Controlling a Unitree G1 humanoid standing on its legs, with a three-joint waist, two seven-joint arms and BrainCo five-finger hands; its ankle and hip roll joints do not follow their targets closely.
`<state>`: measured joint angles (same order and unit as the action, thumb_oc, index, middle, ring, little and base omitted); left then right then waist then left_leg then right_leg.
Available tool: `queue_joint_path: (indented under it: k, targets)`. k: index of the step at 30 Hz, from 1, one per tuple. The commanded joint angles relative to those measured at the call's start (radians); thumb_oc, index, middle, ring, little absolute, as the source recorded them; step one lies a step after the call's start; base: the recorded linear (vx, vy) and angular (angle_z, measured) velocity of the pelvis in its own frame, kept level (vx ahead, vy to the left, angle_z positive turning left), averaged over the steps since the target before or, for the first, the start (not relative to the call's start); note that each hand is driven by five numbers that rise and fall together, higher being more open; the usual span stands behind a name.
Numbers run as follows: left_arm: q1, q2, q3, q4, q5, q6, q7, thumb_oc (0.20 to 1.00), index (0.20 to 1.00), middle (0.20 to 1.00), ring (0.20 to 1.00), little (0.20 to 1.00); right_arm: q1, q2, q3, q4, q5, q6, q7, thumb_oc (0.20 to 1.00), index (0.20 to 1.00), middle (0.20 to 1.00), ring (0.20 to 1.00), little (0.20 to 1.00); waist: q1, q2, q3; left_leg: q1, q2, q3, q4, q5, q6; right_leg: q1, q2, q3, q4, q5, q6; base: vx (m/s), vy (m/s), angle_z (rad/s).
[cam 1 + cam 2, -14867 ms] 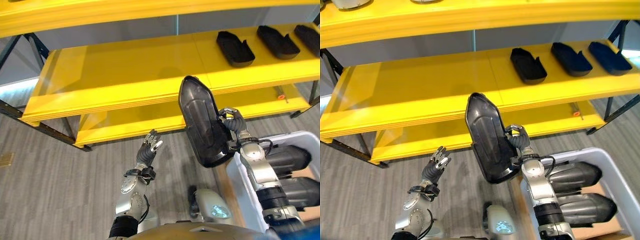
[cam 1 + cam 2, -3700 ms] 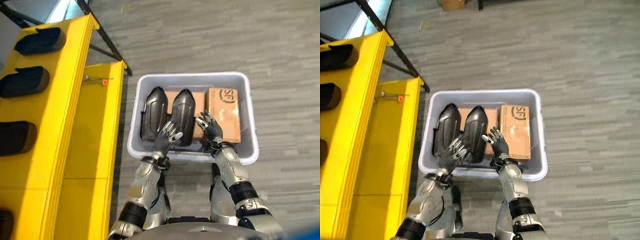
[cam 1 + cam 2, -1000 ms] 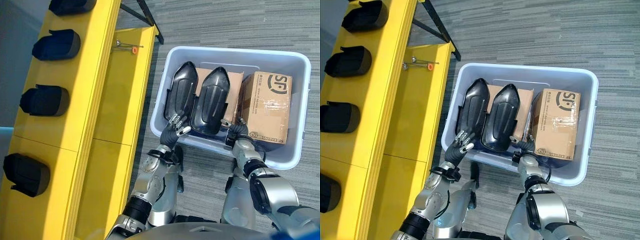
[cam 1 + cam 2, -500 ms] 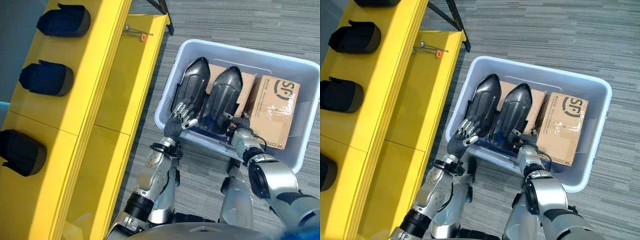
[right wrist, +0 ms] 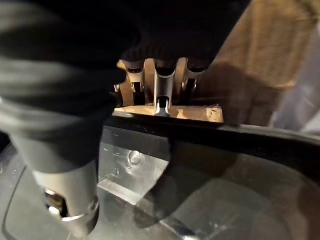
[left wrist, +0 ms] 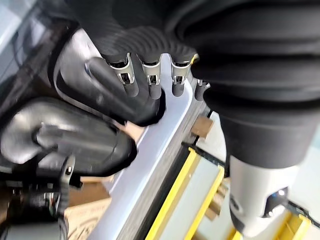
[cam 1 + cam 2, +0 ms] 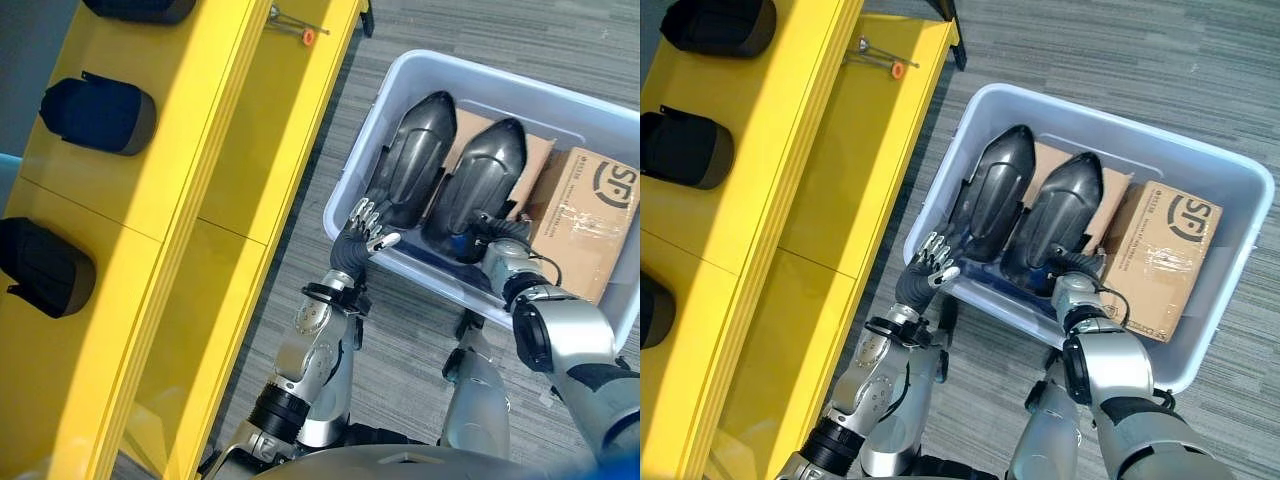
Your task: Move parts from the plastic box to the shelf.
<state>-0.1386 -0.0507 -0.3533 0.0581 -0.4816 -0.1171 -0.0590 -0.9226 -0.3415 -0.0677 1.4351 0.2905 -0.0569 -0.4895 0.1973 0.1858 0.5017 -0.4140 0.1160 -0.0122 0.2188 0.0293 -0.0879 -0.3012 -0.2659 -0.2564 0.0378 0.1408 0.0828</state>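
A: So, where do we find the parts we have to move?

B: Two dark parts lie side by side in the plastic box (image 7: 520, 86), the left part (image 7: 412, 150) and the right part (image 7: 487, 175). Both lie with their pointed ends away from us. We judge they are laid flat like that so each near end can be taken without digging.

A: What lies around them?

B: A cardboard sheet (image 7: 540, 158) lies behind them, and a cardboard box (image 7: 590, 225) sits just beside the right part. We think that keeps them in place.

A: And what are we doing with them?

B: Our left robot hand (image 7: 365, 228) is at the near rim of the plastic box, by the lower end of the left part. Its fingers are straight and relaxed, gripping nothing. In the left wrist view the dark fingertips show over the part's end and the box's rim. We read that as reaching for it.

A: What about the other side?

B: Our right robot hand (image 7: 490, 228) is down inside the plastic box at the near end of the right part. In the right wrist view its fingers pass behind the part's dark edge, but they have not closed on it yet.

A: Where will the parts go?

B: The yellow shelf (image 7: 200, 120) stands just to our left, and it carries other dark parts (image 7: 98, 112) in a row. We judge this is the reach-and-grasp step, with no part lifted yet.
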Motion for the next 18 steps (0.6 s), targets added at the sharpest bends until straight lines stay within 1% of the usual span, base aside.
queue_joint_path:
  k: [1, 2, 7, 12, 15, 18]
  targets:
    - [0.011, -0.029, -0.035, -0.148, -0.008, -0.057, 0.004, 1.000, 1.000, 1.000, 1.000, 1.000, -0.110, -0.001, 0.048, 0.008, 0.012, -0.004, -0.005, 1.000, 1.000, 1.000, 1.000, 1.000, 0.040, 0.018, 0.018, 0.048, 0.110, 0.007, -0.005, 0.030, -0.064, 0.093, -0.128, 0.087, -0.022, -0.037, -0.055, 0.00, 0.042, 0.00]
    - [0.016, -0.031, -0.043, -0.150, -0.021, -0.056, 0.007, 1.000, 1.000, 1.000, 1.000, 1.000, -0.110, -0.021, 0.086, 0.027, -0.002, 0.013, 0.008, 0.200, 0.200, 0.200, 0.200, 0.200, 0.041, 0.020, 0.018, 0.044, 0.110, 0.008, -0.005, 0.028, -0.063, 0.091, -0.125, 0.088, -0.025, -0.037, -0.055, 0.00, 0.033, 0.02]
    - [0.024, -0.032, -0.044, -0.157, -0.036, -0.061, 0.012, 1.000, 1.000, 1.000, 1.000, 1.000, -0.097, -0.042, 0.131, 0.042, -0.030, 0.024, 0.005, 0.200, 0.200, 0.200, 0.200, 0.200, 0.035, 0.020, 0.018, 0.044, 0.108, 0.006, -0.008, 0.028, -0.066, 0.092, -0.125, 0.087, -0.031, -0.036, -0.054, 0.00, 0.000, 0.00]
    - [0.037, -0.034, -0.047, -0.160, -0.048, -0.065, 0.008, 1.000, 1.000, 1.000, 1.000, 1.000, -0.073, -0.046, 0.128, 0.043, -0.028, 0.033, 0.009, 0.200, 0.200, 0.200, 0.200, 0.200, 0.025, 0.024, 0.018, 0.058, 0.110, 0.007, -0.018, 0.026, -0.070, 0.101, -0.126, 0.086, -0.036, -0.039, -0.052, 0.00, 0.000, 0.00]
    - [0.041, -0.033, -0.046, -0.166, -0.050, -0.069, 0.005, 1.000, 1.000, 1.000, 1.000, 1.000, -0.052, -0.049, 0.141, 0.020, -0.044, 0.023, 0.007, 0.200, 0.200, 0.200, 0.200, 0.200, 0.012, 0.022, 0.018, 0.072, 0.113, 0.009, -0.025, 0.028, -0.075, 0.111, -0.128, 0.086, -0.038, -0.043, -0.050, 0.00, 0.000, 0.00]
    - [0.043, -0.033, -0.046, -0.166, -0.050, -0.069, 0.005, 1.000, 1.000, 1.000, 1.000, 1.000, -0.050, -0.049, 0.142, 0.019, -0.045, 0.023, 0.006, 0.200, 0.200, 0.200, 0.200, 0.200, 0.011, 0.022, 0.018, 0.075, 0.112, 0.009, -0.027, 0.029, -0.075, 0.112, -0.128, 0.086, -0.038, -0.043, -0.050, 0.00, 0.000, 0.00]
